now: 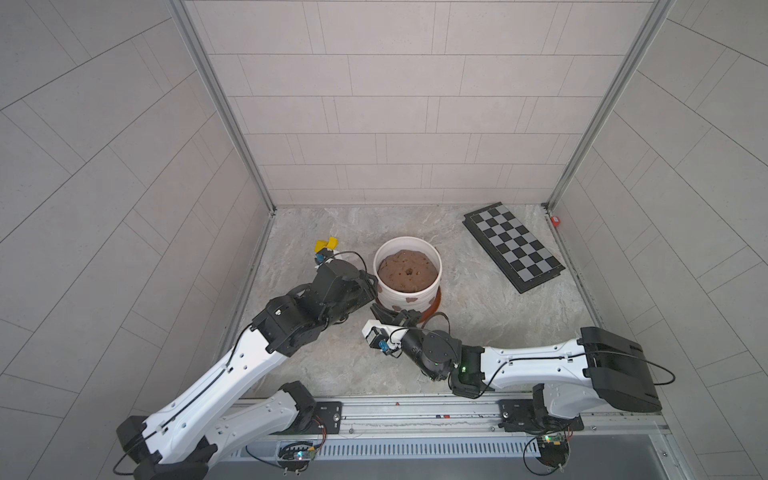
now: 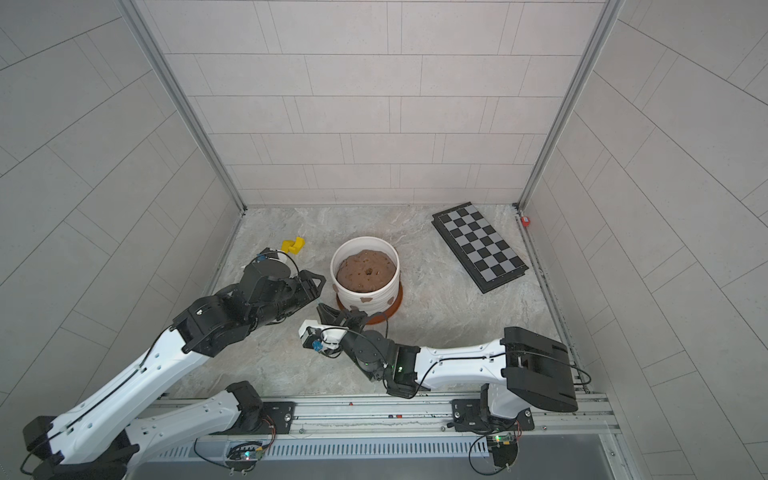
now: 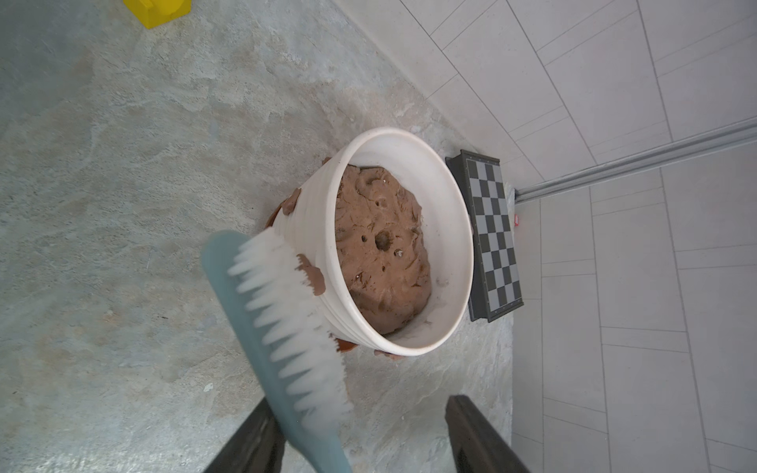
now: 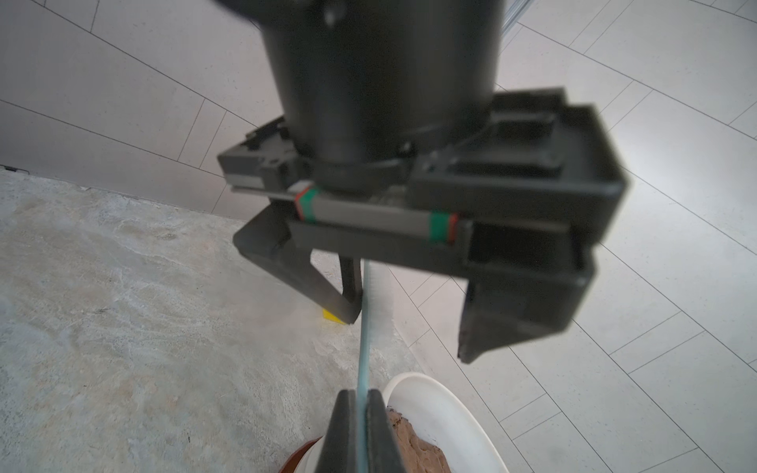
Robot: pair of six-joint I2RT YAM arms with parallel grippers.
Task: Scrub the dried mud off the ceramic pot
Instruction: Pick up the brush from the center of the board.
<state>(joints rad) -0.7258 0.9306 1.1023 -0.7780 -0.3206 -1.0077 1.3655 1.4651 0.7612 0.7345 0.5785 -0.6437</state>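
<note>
handoff | right gripper (image 4: 360, 396) pinched shut on brush (image 3: 262, 327); left gripper (image 3: 358, 409) jaws wide, gripping nothing | ceramic pot (image 1: 426, 296) mid-table, dried mud (image 1: 411, 299) on its 6–8 o'clock wall | imo pull left straight back, then press it flat on patches

The ceramic pot (image 3: 446, 229) looks smooth, faintly ribbed and softly glossy; the dried mud (image 3: 313, 278) on it is matt and clay-like. The brush (image 3: 278, 336) has a smooth pale-blue plastic back and white bristles. The tabletop (image 3: 123, 204) looks like matt, veined stone.
</note>
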